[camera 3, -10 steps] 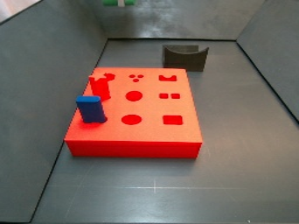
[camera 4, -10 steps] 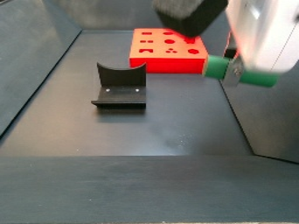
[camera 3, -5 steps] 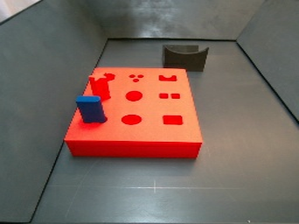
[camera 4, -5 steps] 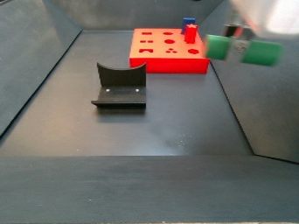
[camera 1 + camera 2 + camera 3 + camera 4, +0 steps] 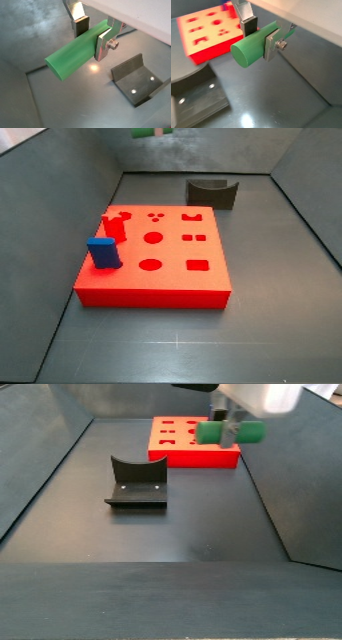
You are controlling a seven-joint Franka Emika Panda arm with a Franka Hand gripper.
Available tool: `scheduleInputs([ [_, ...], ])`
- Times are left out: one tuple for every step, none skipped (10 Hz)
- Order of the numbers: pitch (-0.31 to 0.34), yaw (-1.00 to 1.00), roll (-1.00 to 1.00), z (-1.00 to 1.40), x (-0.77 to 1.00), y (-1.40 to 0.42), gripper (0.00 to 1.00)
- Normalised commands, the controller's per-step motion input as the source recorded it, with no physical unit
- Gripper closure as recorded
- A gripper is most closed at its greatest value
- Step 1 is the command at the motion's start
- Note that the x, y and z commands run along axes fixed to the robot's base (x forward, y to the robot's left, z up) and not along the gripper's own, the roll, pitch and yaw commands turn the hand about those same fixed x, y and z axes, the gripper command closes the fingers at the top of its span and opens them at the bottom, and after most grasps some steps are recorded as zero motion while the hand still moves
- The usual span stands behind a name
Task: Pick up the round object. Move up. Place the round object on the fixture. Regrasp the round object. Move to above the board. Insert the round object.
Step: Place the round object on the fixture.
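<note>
Green round object (image 5: pixel 75 52): lying crosswise between the 2 silver fingers (image 5: pixel 104 44), which are clamping its sides; both ends are sticking out past the pads. Gripper (image 5: pixel 260 34): hanging in the air, clear of the floor. Red board (image 5: pixel 195 442): sitting below and behind the fingers in a side view, carrying 1 blue block (image 5: pixel 103 252). Dark fixture (image 5: pixel 136 482): standing well apart from the fingers, notch unoccupied.

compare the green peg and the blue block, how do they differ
The green peg is a round cylinder; the blue block is rectangular. The peg lies sideways, clamped in the gripper in the air; the block stands upright on the board, free of the gripper. Shared: plain single colours.
</note>
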Motion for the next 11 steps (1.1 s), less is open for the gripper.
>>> scheduleInputs([
  [0.017, 1.00, 0.00, -0.14, 1.00, -0.39, 1.00],
  [0.019, 1.00, 0.00, -0.13, 1.00, -0.35, 1.00],
  [0.021, 1.00, 0.00, -0.12, 1.00, -0.32, 1.00],
  [0.024, 1.00, 0.00, -0.11, 1.00, -0.28, 1.00],
  [0.026, 1.00, 0.00, -0.11, 1.00, -0.26, 1.00],
  [0.032, 1.00, 0.00, -0.10, 1.00, -0.20, 1.00],
  [0.035, 1.00, 0.00, -0.09, 1.00, -0.18, 1.00],
  [0.043, 1.00, 0.01, -0.08, 1.00, -0.14, 1.00],
  [0.104, 1.00, -0.61, 0.44, 1.00, 0.19, 1.00],
  [0.132, 1.00, -0.68, 0.48, 0.98, 0.23, 1.00],
  [0.153, 1.00, -0.72, 0.37, 0.88, 0.19, 1.00],
])
